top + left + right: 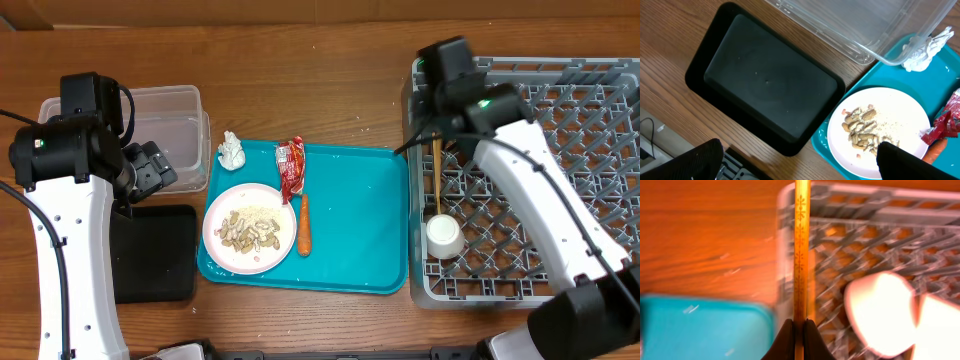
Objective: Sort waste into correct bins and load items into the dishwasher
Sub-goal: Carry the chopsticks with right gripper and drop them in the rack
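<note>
My right gripper (437, 143) (799, 330) is shut on a wooden chopstick (437, 178) (801, 245), held over the left edge of the grey dish rack (530, 180) (865, 235). A small white cup (444, 237) stands in the rack. Two blurred white pieces with pinkish edges (880, 315) show in the right wrist view. My left gripper (152, 168) (800, 170) is open and empty above the black tray (155, 250) (765, 90), beside the clear tub (170, 120) (865, 25). The white plate (222, 212) (900, 107) holds food scraps (250, 232) (862, 130).
The teal tray (350, 220) (822, 142) also carries a white tissue (232, 152) (922, 50), a red wrapper (291, 167) (947, 122) and a carrot (304, 224) (940, 147). The table is wooden (300, 80).
</note>
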